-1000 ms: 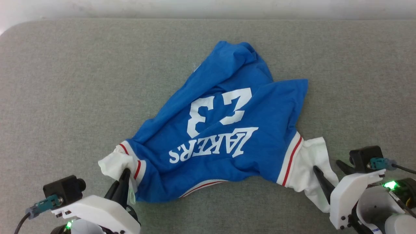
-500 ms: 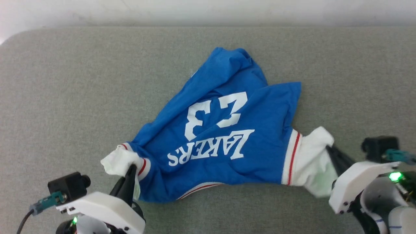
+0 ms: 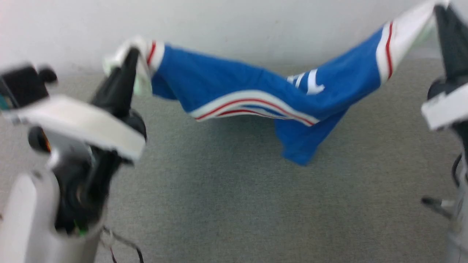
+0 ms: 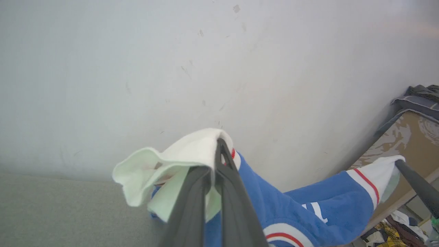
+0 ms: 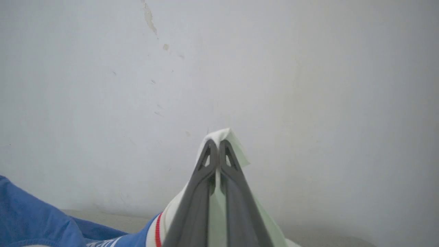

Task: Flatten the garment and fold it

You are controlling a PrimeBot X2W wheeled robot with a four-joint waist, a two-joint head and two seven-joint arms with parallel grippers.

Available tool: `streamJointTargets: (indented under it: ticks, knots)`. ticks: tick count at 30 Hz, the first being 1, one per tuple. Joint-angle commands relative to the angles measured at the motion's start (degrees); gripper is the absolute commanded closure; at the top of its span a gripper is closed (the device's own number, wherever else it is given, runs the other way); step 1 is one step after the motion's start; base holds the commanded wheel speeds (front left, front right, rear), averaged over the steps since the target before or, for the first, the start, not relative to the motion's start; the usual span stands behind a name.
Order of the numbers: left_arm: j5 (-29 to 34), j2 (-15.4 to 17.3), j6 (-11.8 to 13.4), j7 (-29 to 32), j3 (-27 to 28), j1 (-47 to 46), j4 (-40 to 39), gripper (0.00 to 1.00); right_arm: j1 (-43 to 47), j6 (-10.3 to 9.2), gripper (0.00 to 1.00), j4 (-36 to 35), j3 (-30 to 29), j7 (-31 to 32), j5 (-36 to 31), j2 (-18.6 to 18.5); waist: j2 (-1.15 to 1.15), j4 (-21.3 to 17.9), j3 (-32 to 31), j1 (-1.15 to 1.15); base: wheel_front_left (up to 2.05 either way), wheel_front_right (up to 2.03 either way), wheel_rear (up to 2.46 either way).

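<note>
Shirt [image 3: 226,84] hangs slung between the two end effectors, lifted above the counter [image 3: 219,204] and sagging lowest midway between them. It has a blue body, white sleeves and red stripes. Left end effector [image 3: 132,60] is clenched on one white sleeve, right end effector [image 3: 444,16] clenched on the other. A blue flap droops nearer the right end effector; can't tell if it touches the counter.

Writing: a fragment of white lettering [image 3: 309,80] shows in the head view, blurred and unreadable. The left wrist view catches a sliver too, not legible.

Left wrist view adds a scuffed wall [image 4: 137,68] beyond its fingertips, the right end effector's finger [image 4: 413,180] on the far sleeve, and a brown marbled surface [image 4: 408,137] with dark cloth [image 4: 420,94] off to its right. Right wrist view shows the sleeve pinched at its tips, with chipped wall ahead.
</note>
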Motion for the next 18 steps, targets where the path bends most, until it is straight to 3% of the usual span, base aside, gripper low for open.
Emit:
streamJointTargets:
  ticks: [1,9,18]
  knots:
    - [-0.2,0.4,-0.1,0.6,0.2,-2.5,0.5,1.0,-2.1,-0.04,1.0,-0.3,0.3,0.4,-0.2,-0.3,0.0,-2.3,-2.4,0.0,0.0,0.0,0.0]
    - [-1.0,3.4,-0.2,12.4,-2.1,-25.7,16.1,1.0,-21.8,-0.04,1.0,7.9,2.0,5.3,-0.6,-3.7,0.0,-4.1,-3.8,0.0,0.0,0.0,0.0]
    - [2.9,5.3,2.1,19.8,-6.0,-39.0,30.5,1.0,-34.2,-0.04,1.0,21.4,5.0,7.5,-3.6,-6.4,0.0,-5.7,-2.1,0.0,0.0,0.0,0.0]
